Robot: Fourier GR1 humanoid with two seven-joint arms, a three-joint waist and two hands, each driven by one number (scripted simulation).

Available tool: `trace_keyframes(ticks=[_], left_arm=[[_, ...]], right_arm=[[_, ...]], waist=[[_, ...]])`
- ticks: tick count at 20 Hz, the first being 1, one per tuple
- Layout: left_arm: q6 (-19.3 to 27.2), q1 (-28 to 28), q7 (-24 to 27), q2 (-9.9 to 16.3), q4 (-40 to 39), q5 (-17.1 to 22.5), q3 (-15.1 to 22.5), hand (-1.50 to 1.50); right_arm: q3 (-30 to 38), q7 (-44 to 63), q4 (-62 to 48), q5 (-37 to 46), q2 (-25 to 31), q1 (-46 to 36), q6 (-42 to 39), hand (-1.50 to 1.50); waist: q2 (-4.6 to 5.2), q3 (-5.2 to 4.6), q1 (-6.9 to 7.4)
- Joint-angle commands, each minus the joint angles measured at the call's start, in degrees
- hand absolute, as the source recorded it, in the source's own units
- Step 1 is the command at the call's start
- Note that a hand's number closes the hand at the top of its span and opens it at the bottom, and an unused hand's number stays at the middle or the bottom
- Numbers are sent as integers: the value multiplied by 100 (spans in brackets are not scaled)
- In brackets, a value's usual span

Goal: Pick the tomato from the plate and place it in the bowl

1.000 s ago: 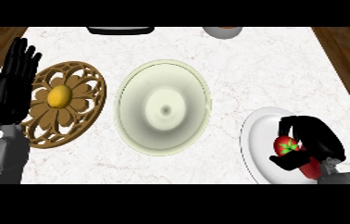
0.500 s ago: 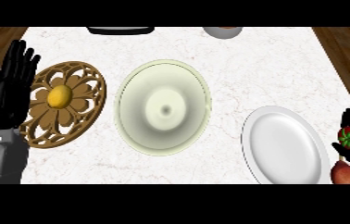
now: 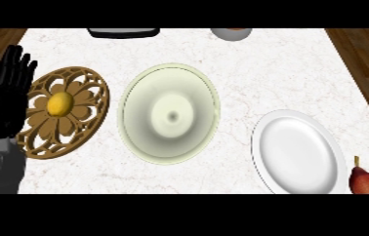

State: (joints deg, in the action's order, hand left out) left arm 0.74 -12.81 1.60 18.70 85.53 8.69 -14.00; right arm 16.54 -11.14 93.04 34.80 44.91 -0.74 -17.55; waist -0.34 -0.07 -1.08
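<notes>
I am seeing the plate (image 3: 299, 152) lying bare and the bowl (image 3: 170, 113) holding nothing. The tomato and my right hand are showing nowhere, so its grasp I cannot tell. My left hand (image 3: 14, 91) is resting open. Placement remains.
</notes>
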Motion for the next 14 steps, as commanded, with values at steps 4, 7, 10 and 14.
trace_keyframes(ticks=[4, 7, 10, 14], left_arm=[[83, -102, -20, -107, 15, -65, 76, 0], [75, -178, -254, 37, 44, -45, 5, 0], [-75, -285, -166, 145, -131, 27, -78, 0], [-90, -53, -146, -61, 177, -5, 113, 0]], right_arm=[[741, 674, 1450, -1517, -16, -586, -1090, 150], [710, 1461, 2182, -2310, -390, -702, -1544, 150], [588, 2324, 2360, -3016, -508, -1301, -1748, 150], [-225, 3811, 2586, -3352, -734, -2146, -1553, 150]], waist=[[-3, -6, 18], [-16, -8, 4], [13, -8, 79], [31, -7, 203]])
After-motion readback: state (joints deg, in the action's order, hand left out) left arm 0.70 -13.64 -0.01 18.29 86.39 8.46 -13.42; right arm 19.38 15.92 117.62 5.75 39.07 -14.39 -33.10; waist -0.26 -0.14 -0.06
